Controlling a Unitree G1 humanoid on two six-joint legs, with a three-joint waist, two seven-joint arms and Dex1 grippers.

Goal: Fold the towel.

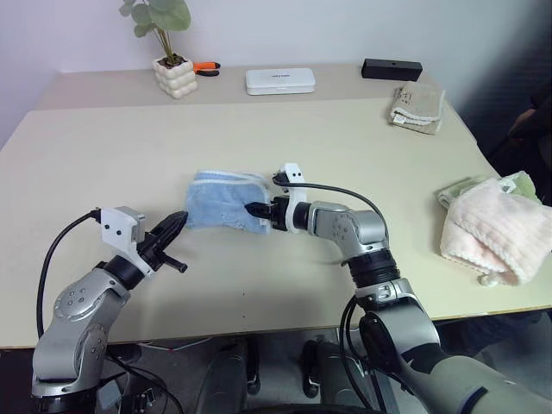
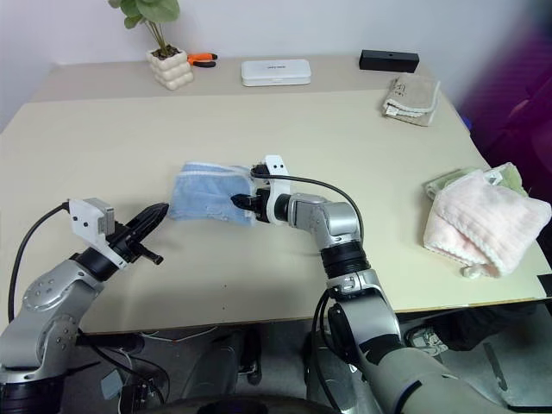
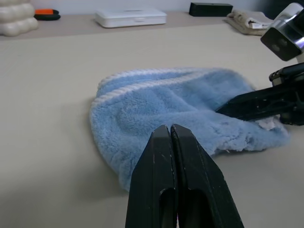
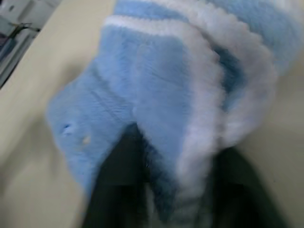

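Towel, light blue with pale trim, is seen lying bunched and partly doubled over near the middle of the table. Its right edge is pinched by the right hand, whose fingers are closed on the cloth with fabric draped over them. The left hand is held just beside the towel's left end, its fingers pressed together and empty. The fold appears done; next, the gripped towel would likely need lifting and carrying to the back right of the table.

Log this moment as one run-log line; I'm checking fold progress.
towel: folded over, mid-table | right hand: shut on towel's edge | left hand: shut, empty, beside towel | stage: folded, about to be moved away
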